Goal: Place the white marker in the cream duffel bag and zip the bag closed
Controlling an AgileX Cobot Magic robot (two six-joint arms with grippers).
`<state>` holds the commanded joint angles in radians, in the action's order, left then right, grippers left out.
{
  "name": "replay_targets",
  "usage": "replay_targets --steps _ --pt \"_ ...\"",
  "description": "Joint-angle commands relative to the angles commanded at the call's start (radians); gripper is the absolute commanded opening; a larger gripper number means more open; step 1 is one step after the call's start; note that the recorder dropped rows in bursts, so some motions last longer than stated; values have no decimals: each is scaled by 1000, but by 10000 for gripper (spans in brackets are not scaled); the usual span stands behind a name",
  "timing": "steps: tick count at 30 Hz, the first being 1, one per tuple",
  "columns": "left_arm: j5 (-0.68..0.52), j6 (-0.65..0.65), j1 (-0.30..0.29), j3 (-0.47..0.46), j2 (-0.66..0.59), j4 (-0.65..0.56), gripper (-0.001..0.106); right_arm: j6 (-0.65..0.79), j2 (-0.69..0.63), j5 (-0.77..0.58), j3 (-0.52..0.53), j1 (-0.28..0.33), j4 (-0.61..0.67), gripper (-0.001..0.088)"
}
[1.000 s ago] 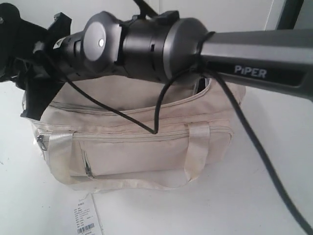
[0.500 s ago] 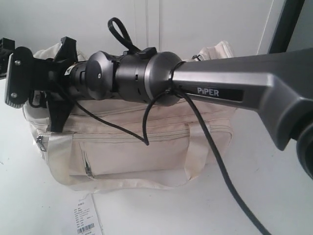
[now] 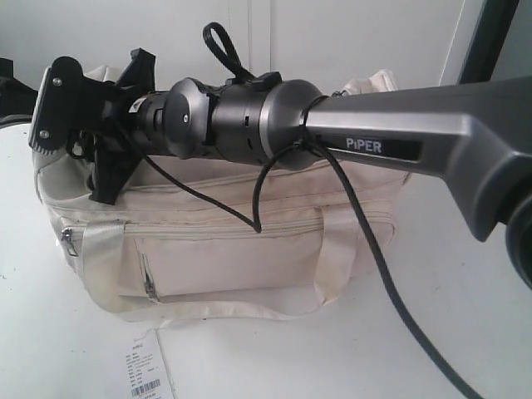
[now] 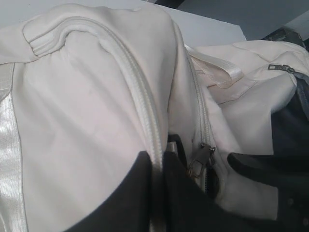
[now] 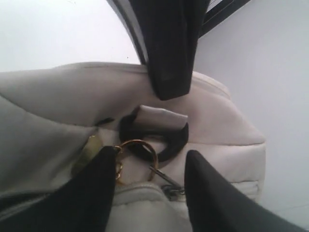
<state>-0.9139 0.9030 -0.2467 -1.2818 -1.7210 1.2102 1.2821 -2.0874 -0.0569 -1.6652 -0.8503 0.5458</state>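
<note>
The cream duffel bag point(image 3: 249, 258) lies on the white table, front pocket facing the exterior view. My right arm reaches across its top to the left end, where the right gripper point(image 3: 62, 116) hovers. In the right wrist view that gripper point(image 5: 150, 157) is open. The gold ring zip pull point(image 5: 137, 159) and its slider point(image 5: 170, 187) lie between the fingers, just below a black loop point(image 5: 154, 140). My left gripper point(image 4: 157, 159) is shut on the bag's zipper seam point(image 4: 145, 106), beside the slider point(image 4: 203, 154). The white marker is out of view.
A paper tag with a barcode point(image 3: 150, 370) lies on the table point(image 3: 449, 274) in front of the bag. The right arm's black cable point(image 3: 366, 249) droops across the bag's front. A dark frame post point(image 3: 490, 33) stands at the back right.
The right arm has pulled back from the camera and settled at the bag's left end, then shifted slightly up and to the right. Its jaws stay open.
</note>
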Motion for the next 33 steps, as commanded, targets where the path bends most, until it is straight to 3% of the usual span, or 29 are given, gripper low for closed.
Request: replay_targets --steps 9,15,18,20,22,33 --pt "2 12 0 0 0 4 3 -3 -16 -105 0 -10 -2 385" --pt "0 12 0 0 0 6 3 28 -59 -43 0 -12 -3 433" --pt "-2 12 0 0 0 6 3 47 -81 73 -2 -30 -3 428" --pt "-2 12 0 0 0 6 3 47 -79 84 -24 -36 -3 305" --pt "-2 15 0 0 0 6 3 47 -74 48 -39 -36 0 4" --pt "2 17 0 0 0 6 3 -160 20 -74 -39 -27 3 0"
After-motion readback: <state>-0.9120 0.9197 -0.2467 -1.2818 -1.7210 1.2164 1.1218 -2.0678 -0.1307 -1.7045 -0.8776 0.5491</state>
